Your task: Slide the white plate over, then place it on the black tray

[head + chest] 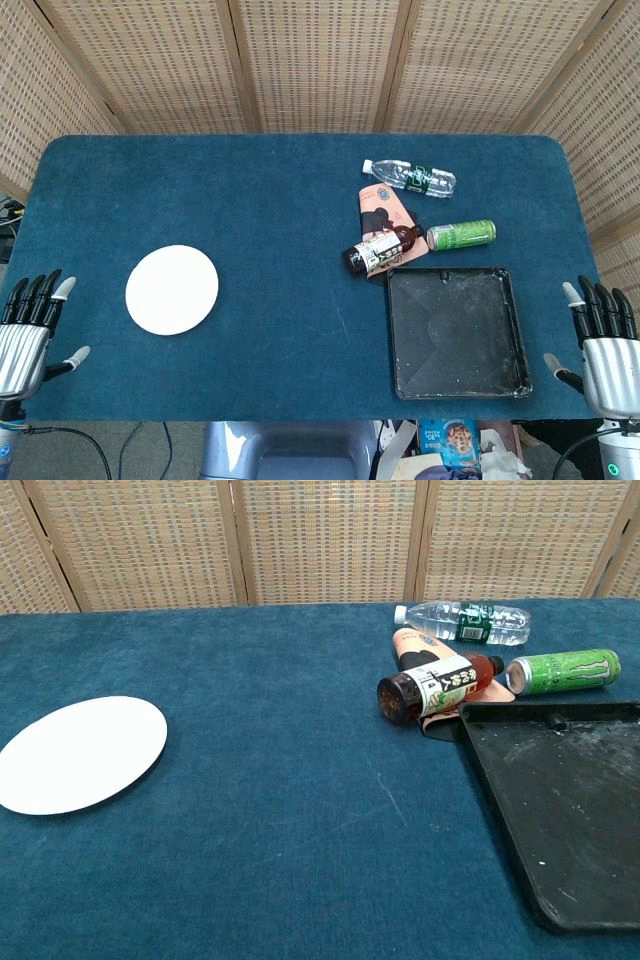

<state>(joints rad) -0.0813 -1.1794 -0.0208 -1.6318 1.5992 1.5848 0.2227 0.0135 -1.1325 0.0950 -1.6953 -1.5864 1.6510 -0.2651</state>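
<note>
The white plate [172,290] [80,752] lies flat on the blue table cloth at the left. An empty black tray [458,332] [570,810] sits at the front right, smeared with pale marks. My left hand [32,330] hovers at the table's left edge, fingers apart and holding nothing, a short way left of the plate. At the right edge, just right of the tray, my right hand [605,345] is likewise open and empty. Neither hand shows in the chest view.
Behind the tray lie a clear water bottle [410,178] [462,621], a green can [461,235] [563,671], a dark bottle [381,250] [436,688] and a pink packet [380,207]. Woven screens [320,60] close off the back.
</note>
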